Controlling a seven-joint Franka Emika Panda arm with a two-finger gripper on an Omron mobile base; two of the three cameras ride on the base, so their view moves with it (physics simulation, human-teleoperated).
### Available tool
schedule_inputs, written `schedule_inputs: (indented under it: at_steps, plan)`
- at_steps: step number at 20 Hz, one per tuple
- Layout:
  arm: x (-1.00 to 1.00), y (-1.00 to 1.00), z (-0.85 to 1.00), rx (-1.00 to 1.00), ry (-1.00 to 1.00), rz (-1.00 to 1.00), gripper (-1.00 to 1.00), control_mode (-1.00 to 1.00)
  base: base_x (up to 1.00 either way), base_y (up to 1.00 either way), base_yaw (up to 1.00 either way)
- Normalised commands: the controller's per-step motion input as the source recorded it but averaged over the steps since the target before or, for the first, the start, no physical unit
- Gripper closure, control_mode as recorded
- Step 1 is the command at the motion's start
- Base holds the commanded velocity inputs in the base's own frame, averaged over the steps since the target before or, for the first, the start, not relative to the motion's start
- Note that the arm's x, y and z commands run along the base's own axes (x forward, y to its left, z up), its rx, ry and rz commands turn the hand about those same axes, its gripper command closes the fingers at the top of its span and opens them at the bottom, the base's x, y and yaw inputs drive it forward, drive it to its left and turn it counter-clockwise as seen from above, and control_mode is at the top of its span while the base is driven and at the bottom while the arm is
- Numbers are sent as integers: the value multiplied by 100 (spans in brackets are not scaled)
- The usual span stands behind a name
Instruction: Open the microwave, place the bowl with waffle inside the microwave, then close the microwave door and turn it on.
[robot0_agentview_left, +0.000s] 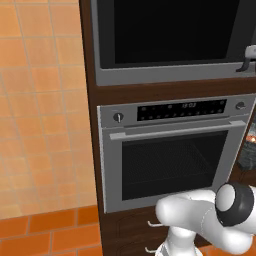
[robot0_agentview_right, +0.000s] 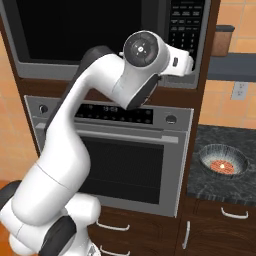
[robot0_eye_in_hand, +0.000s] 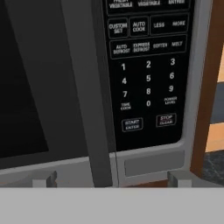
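The microwave (robot0_agentview_left: 170, 75) is built into the brown cabinet above the oven. Its door (robot0_eye_in_hand: 30, 87) is shut, a black glass panel with a long grey vertical handle (robot0_eye_in_hand: 85, 87) at its right side. Right of the handle is the keypad (robot0_eye_in_hand: 148, 74), with a start button (robot0_eye_in_hand: 132, 125) low down. My gripper (robot0_eye_in_hand: 111, 179) is open and empty, close in front of the microwave's lower right corner, straddling the handle's lower end and the keypad. The hand also shows at the microwave's right edge (robot0_agentview_left: 248, 57). The ribbed bowl (robot0_agentview_right: 223, 161) with the waffle (robot0_agentview_right: 220, 165) sits on the dark counter (robot0_agentview_right: 210, 187), below and right of the hand.
A silver oven (robot0_agentview_right: 130, 165) with knobs and a display sits under the microwave, with drawers (robot0_agentview_right: 112, 227) below it. A jar (robot0_agentview_right: 222, 40) stands on a shelf to the right, above a wall outlet (robot0_agentview_right: 240, 90). An orange tiled wall (robot0_agentview_left: 40, 100) lies left of the cabinet.
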Motion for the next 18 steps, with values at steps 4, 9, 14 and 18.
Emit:
schedule_inputs:
  at_steps: [4,9,14,18]
  plan:
    - [31,-26,0,0,0,2,-100,-100,0,0,0]
    - [17,-10,0,0,0,0,-100,-100,0,0,0]
    - [27,-4,5,0,0,0,-100,-100,0,0,0]
    - [-6,12,73,0,0,1,-100,-100,0,0,0]
